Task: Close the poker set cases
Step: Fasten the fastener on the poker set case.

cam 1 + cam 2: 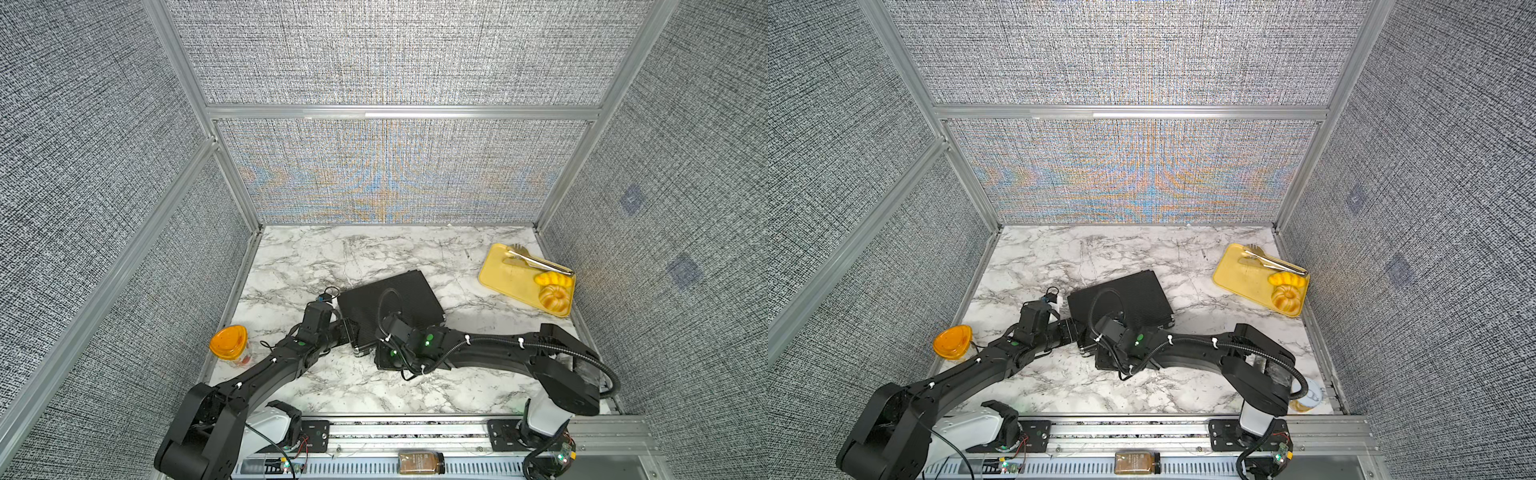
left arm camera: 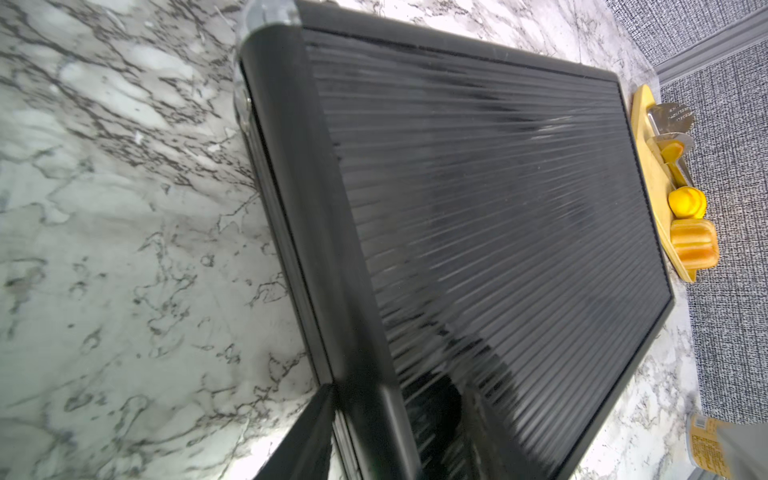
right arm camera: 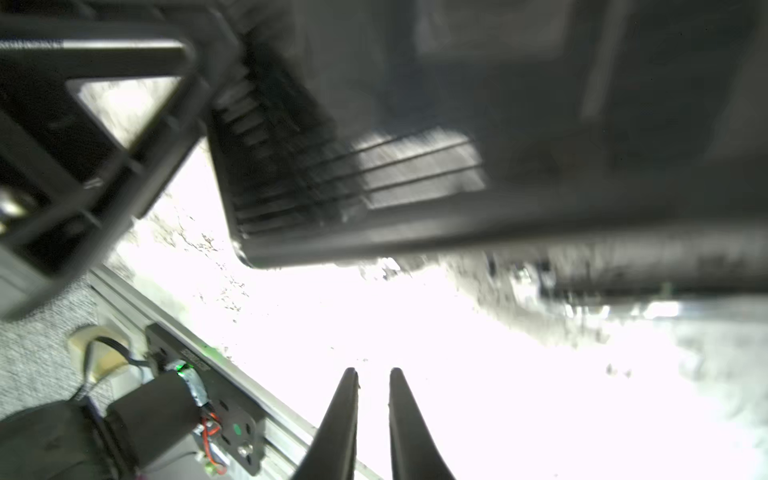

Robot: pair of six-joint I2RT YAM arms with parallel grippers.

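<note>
Nearest the camera, a brown-filled jar (image 1: pixel 421 462) with a dark cap lies on its side on the metal rail along the near edge of the marble table (image 1: pixel 332 257). At the left edge of the table stands an orange-lidded container (image 1: pixel 228 343), just beside the left arm. The left gripper (image 1: pixel 351 331) sits at the left side wall of the poker set case (image 1: pixel 390 303). In the left wrist view its jaws stand apart: both dark fingers are low in the view, one on each side of the wall. The case occupies the centre of the table, turned at an angle to the table edges. It lies flat with the ribbed black lid down on the lower half, so it is closed. A silver fitting (image 1: pixel 362 352) shows at its near left corner. The right arm's wrist is above the case's near edge. The right gripper (image 3: pixel 373 372) hangs over bare table just in front of that edge, its fingers drawn almost together with a narrow slit between them and nothing in it. At the far right, well apart from the case, a yellow tray (image 1: pixel 500 276) holds metal utensils (image 1: pixel 536 261) and two golden pastries (image 1: pixel 555 298).
</note>
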